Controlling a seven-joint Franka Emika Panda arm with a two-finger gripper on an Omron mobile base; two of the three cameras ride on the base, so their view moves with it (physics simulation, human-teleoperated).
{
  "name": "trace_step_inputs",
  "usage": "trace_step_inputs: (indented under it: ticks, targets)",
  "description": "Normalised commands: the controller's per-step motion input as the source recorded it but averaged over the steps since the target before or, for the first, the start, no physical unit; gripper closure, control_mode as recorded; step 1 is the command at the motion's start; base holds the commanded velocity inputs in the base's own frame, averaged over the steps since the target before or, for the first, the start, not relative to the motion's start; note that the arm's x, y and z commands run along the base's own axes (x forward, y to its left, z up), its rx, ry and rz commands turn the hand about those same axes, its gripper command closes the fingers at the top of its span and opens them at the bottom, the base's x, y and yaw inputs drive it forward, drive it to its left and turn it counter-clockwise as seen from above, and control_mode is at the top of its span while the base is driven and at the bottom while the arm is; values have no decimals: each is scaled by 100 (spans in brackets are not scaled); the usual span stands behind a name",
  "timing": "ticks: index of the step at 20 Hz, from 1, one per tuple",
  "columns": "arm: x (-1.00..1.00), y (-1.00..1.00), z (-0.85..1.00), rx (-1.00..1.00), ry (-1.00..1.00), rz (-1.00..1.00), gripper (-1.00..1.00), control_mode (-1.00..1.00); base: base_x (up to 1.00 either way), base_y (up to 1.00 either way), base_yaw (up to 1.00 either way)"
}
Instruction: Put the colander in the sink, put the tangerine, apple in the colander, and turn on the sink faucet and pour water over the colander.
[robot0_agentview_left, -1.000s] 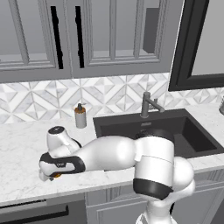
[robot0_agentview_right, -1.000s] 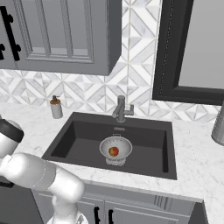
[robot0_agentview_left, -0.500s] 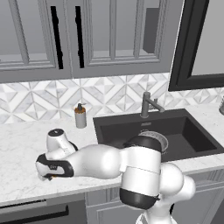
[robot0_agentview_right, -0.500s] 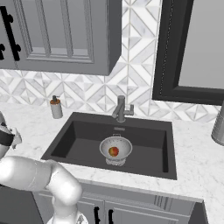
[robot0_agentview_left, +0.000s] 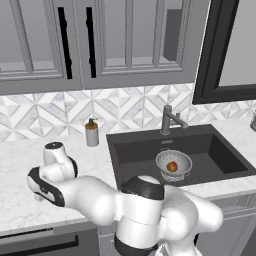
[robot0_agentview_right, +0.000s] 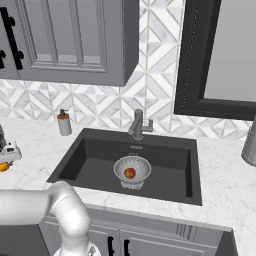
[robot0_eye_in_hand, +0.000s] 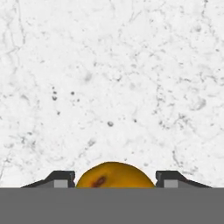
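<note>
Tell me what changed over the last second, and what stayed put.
The arm's elbow swung left and down in front of the base. The gripper kept low over the counter, its fingers now flanking the tangerine. Unchanged: apple in the colander in the sink, faucet untouched.

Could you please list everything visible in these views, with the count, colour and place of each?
colander: one, silver-grey, in the sink
apple: one, red and yellow, inside the colander
sink: one, dark grey, set in the counter
sink faucet: one, grey, behind the sink
soap dispenser: one, grey with brown top, left of the sink
counter: one, white marble
tangerine: one, orange, on the counter
claw: one, dark fingertips either side of the tangerine
</note>
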Motion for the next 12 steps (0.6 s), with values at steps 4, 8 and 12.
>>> trace_step_inputs:
  ticks: [4,8,12]
  targets:
    - [-26,-32,-43,1,16,-12,100,-100,0,0,0]
    - [-65,-37,-5,8,-6,-12,100,-100,0,0,0]
    - [-93,-51,17,4,-23,-33,100,-100,0,0,0]
